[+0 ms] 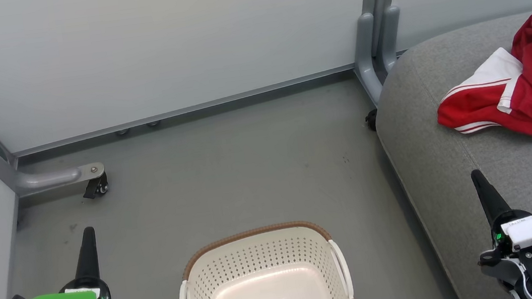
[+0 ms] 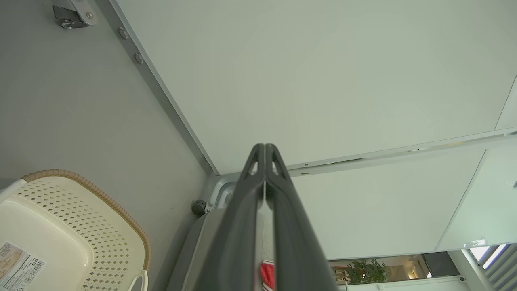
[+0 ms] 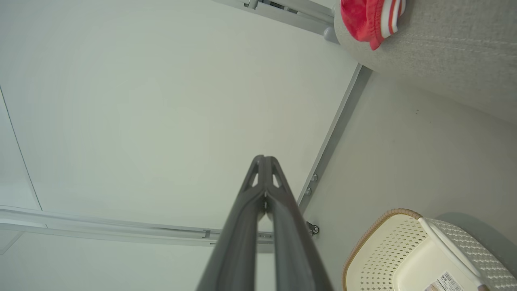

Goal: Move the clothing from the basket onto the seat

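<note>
The clothing (image 1: 516, 83), red with white panels and stripes, lies bunched on the light-grey seat (image 1: 440, 163) at the right; a red edge of the clothing (image 3: 365, 18) shows atop the seat (image 3: 444, 52) in the right wrist view. The cream basket (image 1: 261, 277) stands on the floor at bottom centre, with nothing inside but its barcode label. My left gripper (image 1: 88, 237) is shut, left of the basket, holding nothing. My right gripper (image 1: 478, 179) is shut over the seat's front part, apart from the clothing. Both wrist views show fingers pressed together: left gripper (image 2: 265, 147), right gripper (image 3: 263, 158).
Pale partition walls (image 1: 157, 46) close the back and left. Their grey feet with castors (image 1: 95, 185) stand at the left and at the back corner post (image 1: 376, 54) by the seat. Grey floor (image 1: 228, 169) lies between basket and wall. The basket (image 2: 60, 226) rim shows brown weave.
</note>
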